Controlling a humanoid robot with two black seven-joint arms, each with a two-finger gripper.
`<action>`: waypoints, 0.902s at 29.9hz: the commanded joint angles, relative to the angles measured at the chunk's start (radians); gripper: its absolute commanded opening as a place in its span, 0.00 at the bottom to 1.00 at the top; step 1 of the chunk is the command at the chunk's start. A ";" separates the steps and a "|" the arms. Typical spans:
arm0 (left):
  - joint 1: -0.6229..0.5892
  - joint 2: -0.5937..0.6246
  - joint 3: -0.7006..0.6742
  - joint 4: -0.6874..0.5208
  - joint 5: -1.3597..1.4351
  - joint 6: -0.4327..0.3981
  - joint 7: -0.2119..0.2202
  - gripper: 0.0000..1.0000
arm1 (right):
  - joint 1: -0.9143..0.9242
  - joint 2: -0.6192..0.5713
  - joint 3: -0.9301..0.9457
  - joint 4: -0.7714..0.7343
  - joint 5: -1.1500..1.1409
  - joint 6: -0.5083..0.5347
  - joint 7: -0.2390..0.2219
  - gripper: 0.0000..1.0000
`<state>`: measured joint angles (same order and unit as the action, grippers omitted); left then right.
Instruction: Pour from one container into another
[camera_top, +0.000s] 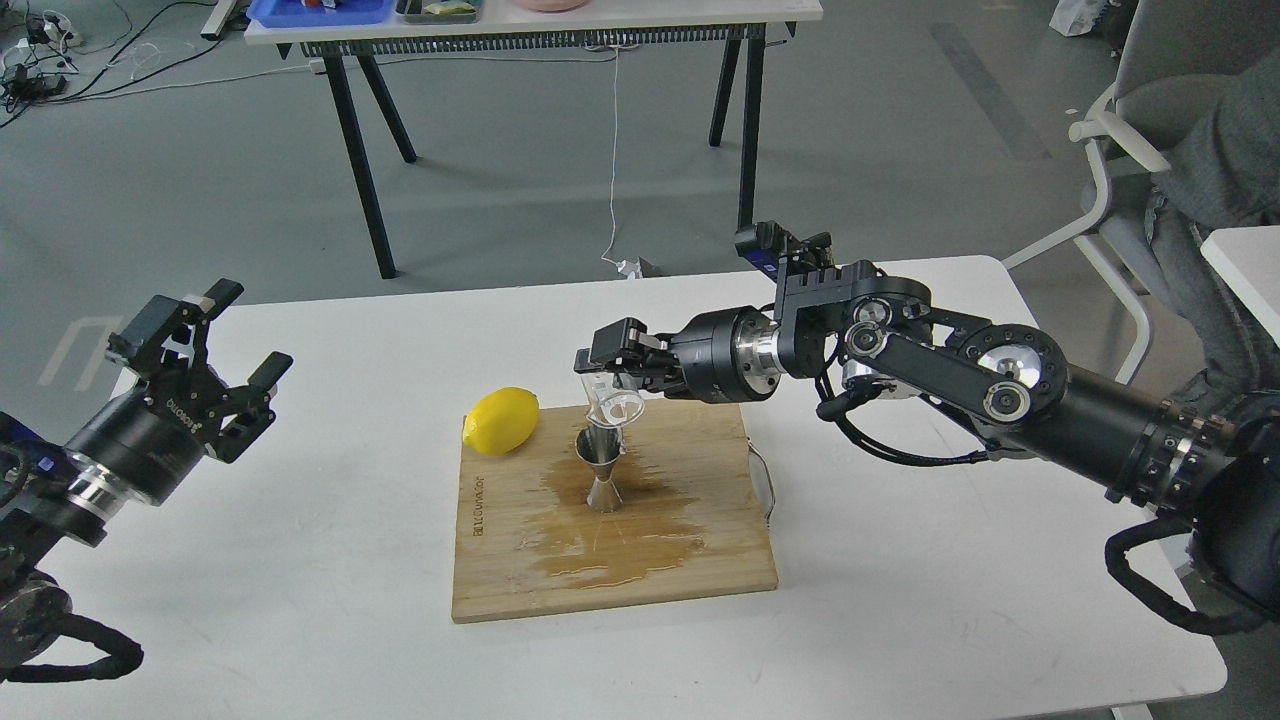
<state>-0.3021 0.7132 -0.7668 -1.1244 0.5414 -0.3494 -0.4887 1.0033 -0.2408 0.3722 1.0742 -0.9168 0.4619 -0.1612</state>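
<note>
Head view: wet bamboo board (690, 560) on white table (330, 620), grey floor (520, 170).

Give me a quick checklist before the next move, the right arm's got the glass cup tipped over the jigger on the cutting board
1. Grip on the glass cup: right end effector shut on it, ok.
2. Cup lip over the jigger mouth: tilted directly above it, ok.
3. Jigger upright on the cutting board: standing, ok.
4. Spillage: a wet puddle spreads across the board around the jigger, not ok.
5. Liquid left in the cup: glass too clear to read, cannot tell.
6. Clearance: lemon sits at the board's far left corner and left end effector is open, well away, ok.
</note>
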 joint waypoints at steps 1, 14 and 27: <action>0.001 0.000 0.000 0.000 0.000 0.000 0.000 0.99 | 0.003 0.002 -0.001 0.000 -0.017 0.000 0.009 0.35; 0.001 0.000 0.001 0.000 0.000 -0.002 0.000 0.99 | 0.018 0.023 -0.001 -0.008 -0.019 -0.003 0.028 0.35; 0.001 0.000 0.000 0.000 0.000 -0.002 0.000 0.99 | 0.031 0.029 -0.002 -0.008 -0.042 -0.008 0.049 0.35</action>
<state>-0.3006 0.7133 -0.7670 -1.1245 0.5415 -0.3513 -0.4887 1.0316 -0.2118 0.3698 1.0646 -0.9552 0.4556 -0.1179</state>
